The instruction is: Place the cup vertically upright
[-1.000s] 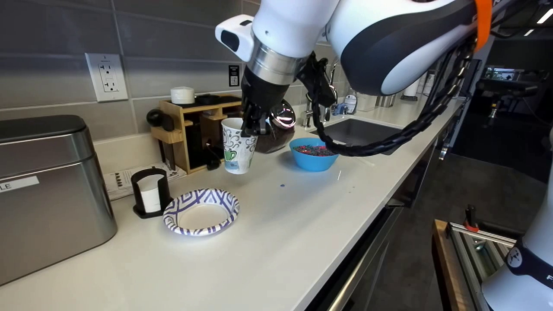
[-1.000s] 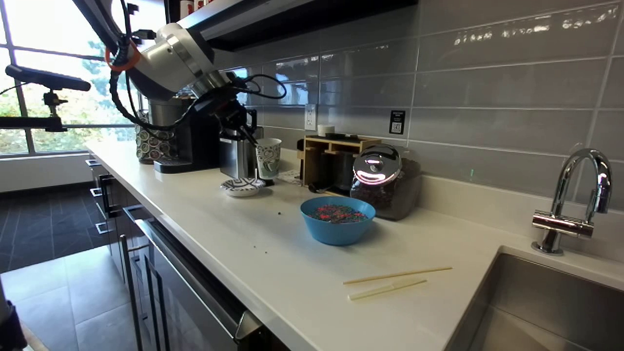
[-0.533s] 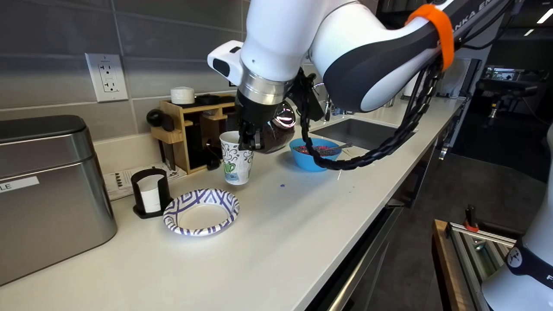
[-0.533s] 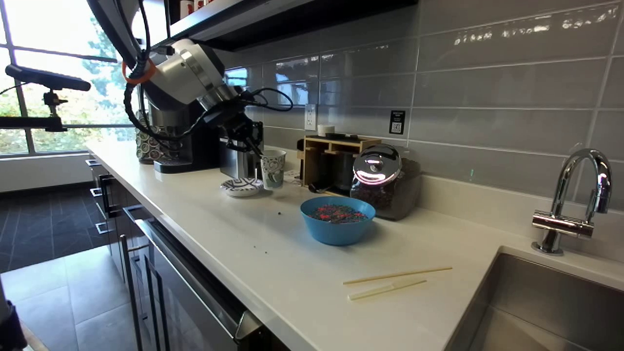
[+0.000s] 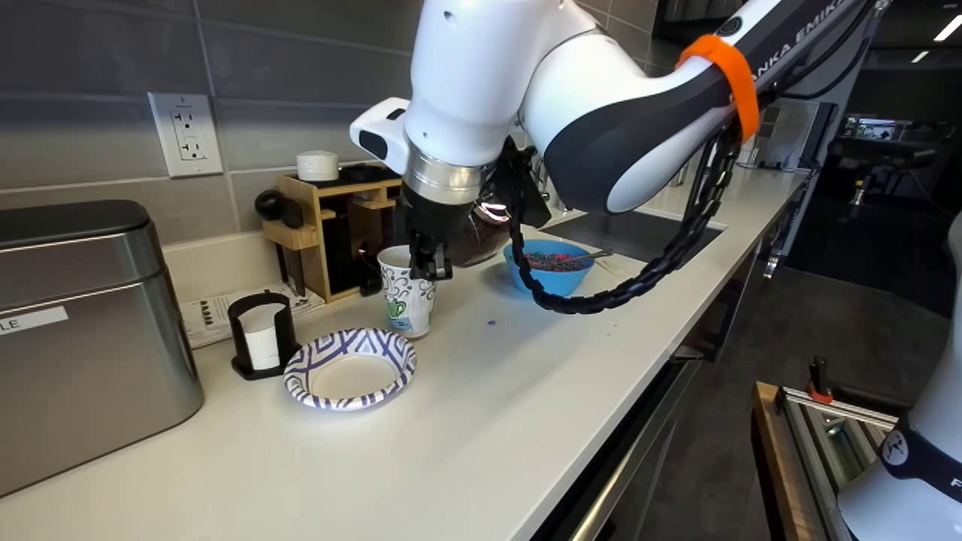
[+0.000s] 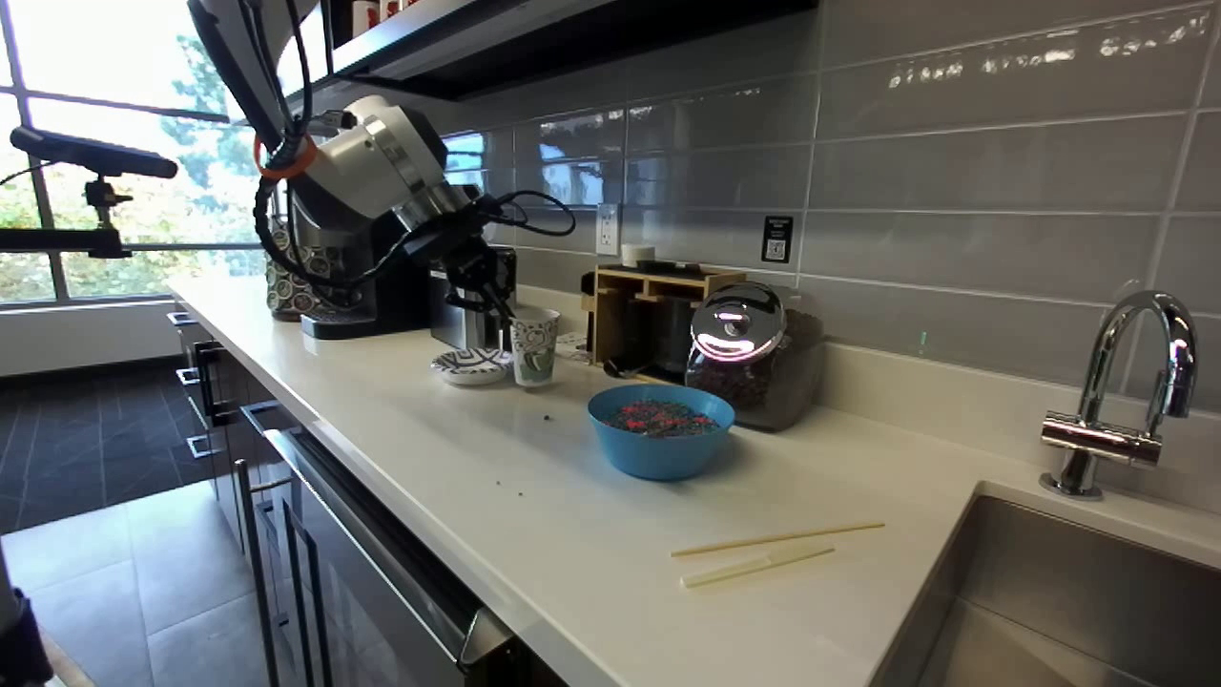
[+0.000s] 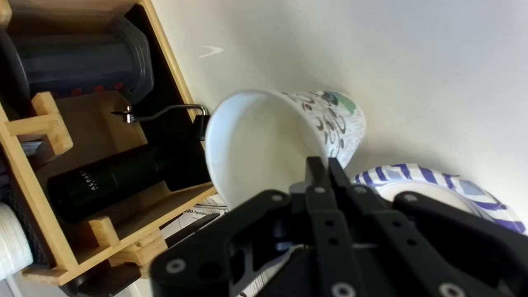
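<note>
Beside the patterned plate (image 5: 352, 379), fingers (image 7: 320, 198) nearly together, pinching the cup (image 5: 406, 299) by its rim

Glossy gray tile wall (image 6: 983, 172) runs behind a long white counter (image 6: 458, 448); outlet (image 5: 186, 135) on the wall, dark shelf (image 6: 572, 43) mounted above. Gray sink (image 6: 1068, 544) set into the counter, shiny faucet (image 6: 1097, 437) just behind it. Dark cabinets (image 6: 372, 582) underneath. Big window (image 6: 86, 67) beyond the counter's far end, bright daylight, trees (image 6: 196, 172) outside. Floor (image 6: 105, 420) dark, paler patch (image 6: 143, 582) beside the cabinets. Elsewhere I make out a dim space (image 5: 909, 233), ceiling lights (image 5: 949, 28) on.
</note>
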